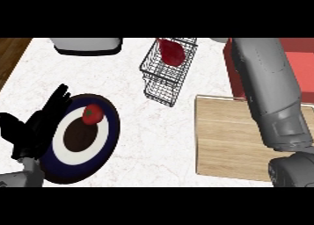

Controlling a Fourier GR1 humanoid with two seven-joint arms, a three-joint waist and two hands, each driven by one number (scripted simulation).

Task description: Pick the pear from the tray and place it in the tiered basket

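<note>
Head view: dark red pear [172, 52] lies in black wire tiered basket [164, 72] at twelve o'clock; black left hand [32, 125] rests open, empty, at nine; right hand hidden, state unclear

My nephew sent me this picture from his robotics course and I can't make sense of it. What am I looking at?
You are looking steeply down at a kitchen counter, as from a humanoid robot's head. The black shape at the left is its left hand, open and resting, holding nothing. The grey forearm at the right reaches up out of the picture, so its right hand is not visible. On the counter: a round plate with a small red fruit, a wire tiered basket with a dark red item in its top, and a wooden tray.
</note>
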